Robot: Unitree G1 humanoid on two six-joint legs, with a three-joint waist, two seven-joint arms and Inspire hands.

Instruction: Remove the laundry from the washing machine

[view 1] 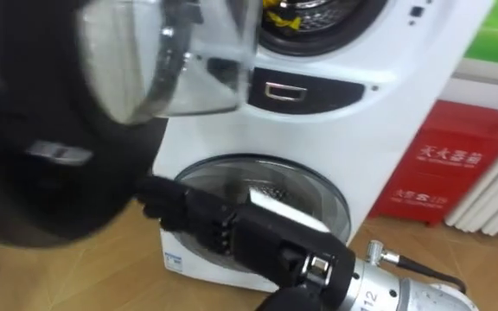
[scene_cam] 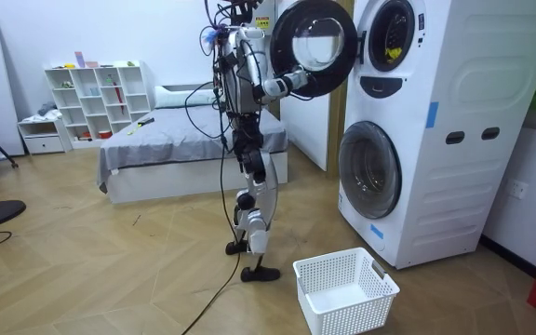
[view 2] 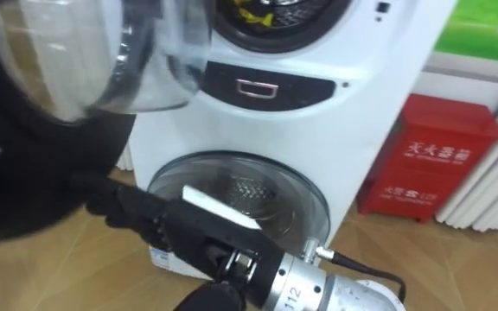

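The clothes [view 1: 280, 12], a yellow bundle, lie inside the upper drum of the stacked washing machine [view 1: 387, 86], near the front of the opening. Nothing has been taken out yet. The white basket [scene_cam: 345, 290] on the floor in front of the machine has no clothes in it.

The upper door [view 1: 50, 164] stands swung wide open, with its glass bowl [view 1: 162, 60] facing the robot and its black rim filling the left of the eye views. The lower round door [view 1: 262, 186] is closed.

The right hand [view 1: 164, 200] reaches in from the lower right, passes in front of the lower door and meets the edge of the open door's black rim. The hand is dark against a dark rim, so I cannot tell whether it grips the rim or only presses on it. It holds no clothing.

In the room view the robot stands upright on the wooden floor, just beside the basket and facing the machine, with this arm raised to the door.

As I judge it, only the opening of the door is done. Reaching into the drum, taking hold of the yellow clothes, pulling them out and dropping them in the basket are all left.

A red box [view 1: 452, 160] stands on the floor to the right of the machine, and a bed [scene_cam: 156, 149] lies behind the robot.
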